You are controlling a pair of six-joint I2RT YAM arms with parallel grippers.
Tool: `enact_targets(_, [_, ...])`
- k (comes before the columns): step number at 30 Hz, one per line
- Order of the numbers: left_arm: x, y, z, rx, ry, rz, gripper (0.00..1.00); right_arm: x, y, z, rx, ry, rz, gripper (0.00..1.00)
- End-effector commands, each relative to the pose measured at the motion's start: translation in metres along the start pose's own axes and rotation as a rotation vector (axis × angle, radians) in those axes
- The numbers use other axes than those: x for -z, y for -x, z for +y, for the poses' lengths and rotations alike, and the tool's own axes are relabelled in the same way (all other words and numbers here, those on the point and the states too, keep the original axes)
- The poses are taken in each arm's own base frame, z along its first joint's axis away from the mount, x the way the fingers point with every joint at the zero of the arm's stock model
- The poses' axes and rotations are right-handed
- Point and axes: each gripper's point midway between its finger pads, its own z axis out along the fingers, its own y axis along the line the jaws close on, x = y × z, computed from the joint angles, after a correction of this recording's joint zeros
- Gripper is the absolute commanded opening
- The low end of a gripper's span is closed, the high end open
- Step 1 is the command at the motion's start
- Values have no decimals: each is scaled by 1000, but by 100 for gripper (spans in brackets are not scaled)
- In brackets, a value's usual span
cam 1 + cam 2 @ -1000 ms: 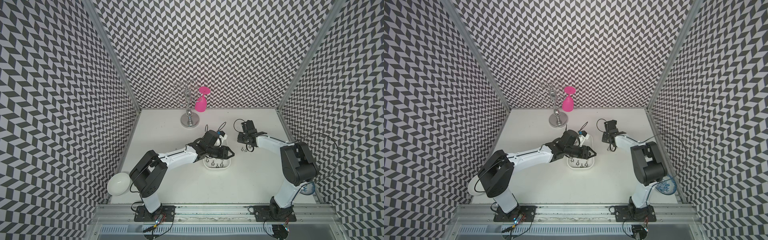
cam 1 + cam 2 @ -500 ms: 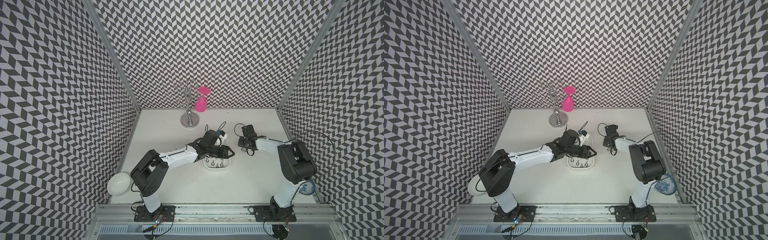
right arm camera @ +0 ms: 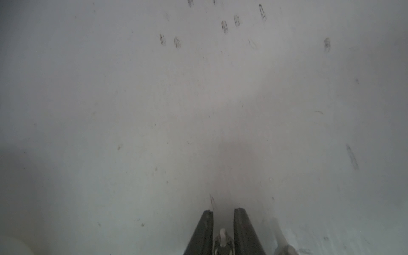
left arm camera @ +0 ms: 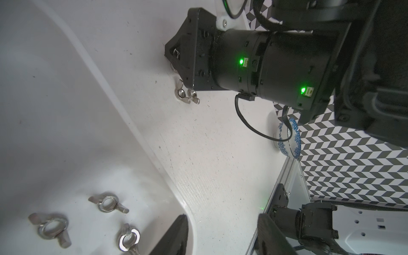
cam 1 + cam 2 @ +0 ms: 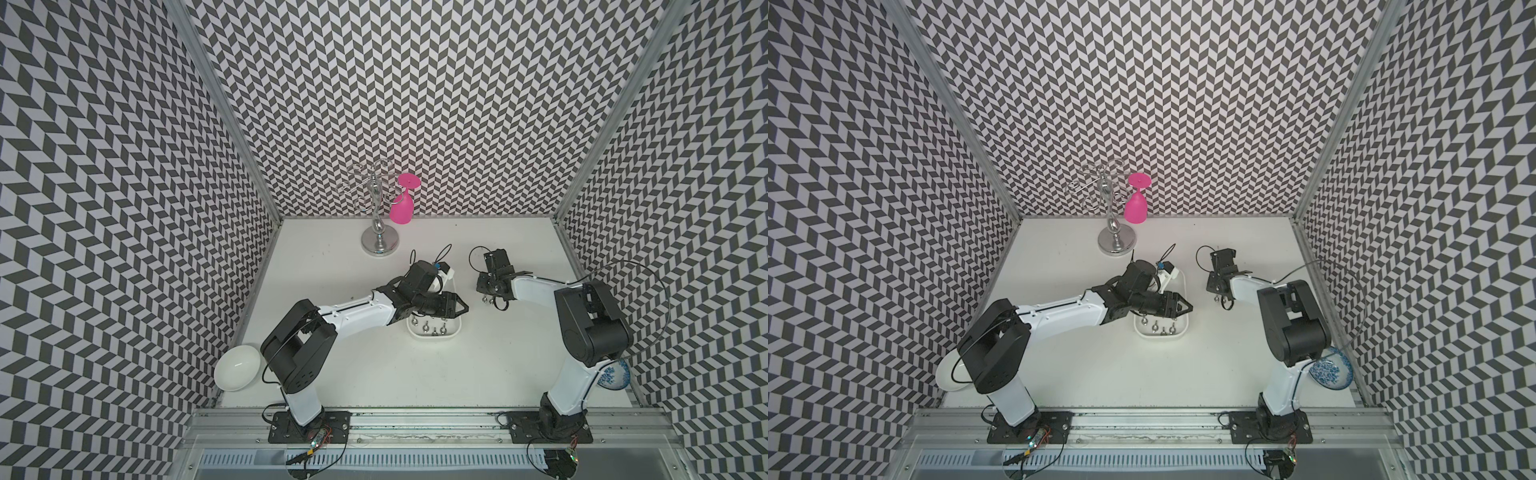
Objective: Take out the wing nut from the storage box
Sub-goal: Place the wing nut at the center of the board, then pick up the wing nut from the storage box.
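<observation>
So, my right pincer (image 3: pixel 223 212) is nose-down at the table (image 5: pixel 374 374), roughly 2 o'clock from the storage box (image 5: pixel 432 337) and clear of its rim. The jaws are cracked apart a bit with a wing nut (image 3: pixel 222 239) standing between them, so that one sits outside the box. Whether the pads actually pinch it, I can't tell, it's way too blurry. A second loose nut (image 3: pixel 284 249) lies just beside it. My left pincer (image 4: pixel 223 215) hangs over the box's 3 o'clock rim, jaws wide, nothing in them. A few spare wing nuts (image 4: pixel 108 203) sit at the box's 6 o'clock end. The box itself is mid-table.
</observation>
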Motion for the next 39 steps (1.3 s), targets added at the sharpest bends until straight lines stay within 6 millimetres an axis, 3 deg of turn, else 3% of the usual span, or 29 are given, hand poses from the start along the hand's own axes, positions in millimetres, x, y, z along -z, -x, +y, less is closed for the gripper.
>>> enact_targets(1, [13, 8, -8, -51, 5, -53, 54, 11, 15, 2, -9, 8, -28, 25])
enact_targets(12, [51, 31, 15, -52, 72, -139, 54, 54, 42, 28, 12, 97, -107, 26])
enact_targets(15, [75, 43, 33, -24, 121, -190, 54, 69, 46, 43, 46, 133, -135, 27])
enact_targets(20, [137, 62, 68, 39, 187, -332, 55, 100, 45, 84, 167, 186, -191, 28])
enact_targets(24, [176, 63, 98, 91, 243, -385, 56, 118, 24, 128, 267, 302, -176, 29])
enact_targets(28, [202, 51, 126, 179, 213, -413, 56, 119, -23, 168, 366, 418, -85, 29])
enact_targets(33, [202, 31, 147, 254, 198, -407, 56, 110, -63, 197, 427, 489, -20, 29])
enact_targets(39, [193, 23, 153, 280, 177, -367, 56, 99, -77, 214, 459, 482, 21, 29])
